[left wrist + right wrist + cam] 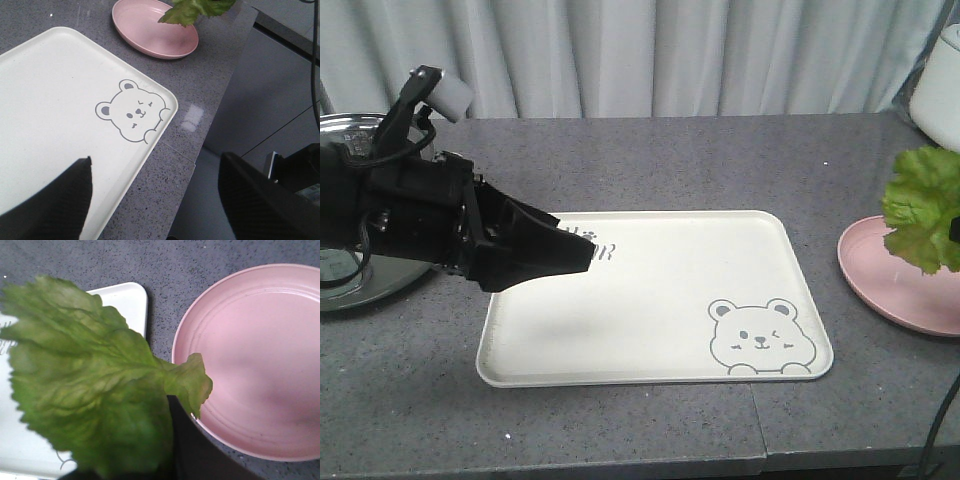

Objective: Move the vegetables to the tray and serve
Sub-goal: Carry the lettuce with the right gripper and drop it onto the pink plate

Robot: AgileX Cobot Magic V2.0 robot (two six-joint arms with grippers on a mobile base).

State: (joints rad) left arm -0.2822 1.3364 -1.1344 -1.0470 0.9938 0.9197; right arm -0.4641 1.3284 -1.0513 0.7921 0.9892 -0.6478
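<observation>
Pale pleated curtain behind grey speckled counter. Left gripper, fingers spread, above cream tray left end. Right gripper pinching vegetables, held clear above pink plate at counter's right edge.

A grey speckled countertop carries a cream rectangular tray lying flat at its centre, its winking bear printed in the 5 o'clock corner. A round pink plate sits at 3 o'clock, near the tray but apart from it. At 9 o'clock stands a round metal-rimmed vessel, partly hidden. A white object is cut off at 2 o'clock. A seam crosses the front edge.
</observation>
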